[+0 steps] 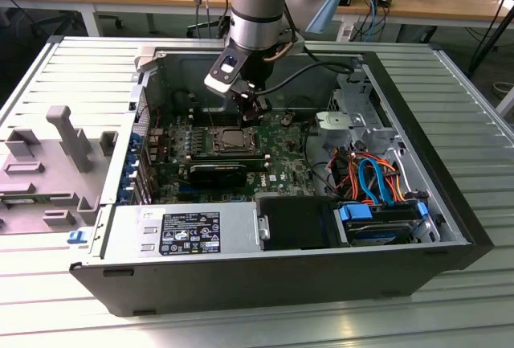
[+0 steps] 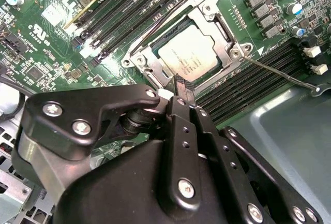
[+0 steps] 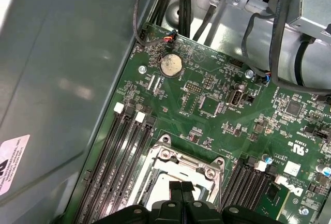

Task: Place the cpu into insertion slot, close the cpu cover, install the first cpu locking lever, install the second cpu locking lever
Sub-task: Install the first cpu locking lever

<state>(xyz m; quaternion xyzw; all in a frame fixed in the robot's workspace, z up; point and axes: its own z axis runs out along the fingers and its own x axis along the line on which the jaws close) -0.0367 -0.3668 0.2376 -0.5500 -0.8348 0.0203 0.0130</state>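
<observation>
The cpu (image 2: 189,58) lies flat in the insertion slot (image 1: 233,140) on the green board, its dull silver top showing. The cpu cover (image 2: 227,43) is folded down over it, framing the chip. One thin locking lever (image 2: 279,71) sticks out sideways from a corner of the socket, away from the frame. Another thin rod (image 2: 155,25) runs along the opposite side of the cover. My gripper (image 2: 180,81) hovers just over the socket's edge with its black fingers pressed together and nothing between them. It also appears in the first wrist view (image 3: 181,187) and the exterior view (image 1: 254,115).
Long black memory slots (image 2: 129,12) flank the socket on both sides. A black heatsink block (image 1: 217,175) sits in front of the socket. Bundled cables (image 1: 369,175) and drive bays fill the exterior view's right. The case walls (image 1: 152,67) enclose the board. A grey fixture (image 1: 68,135) stands outside at the exterior view's left.
</observation>
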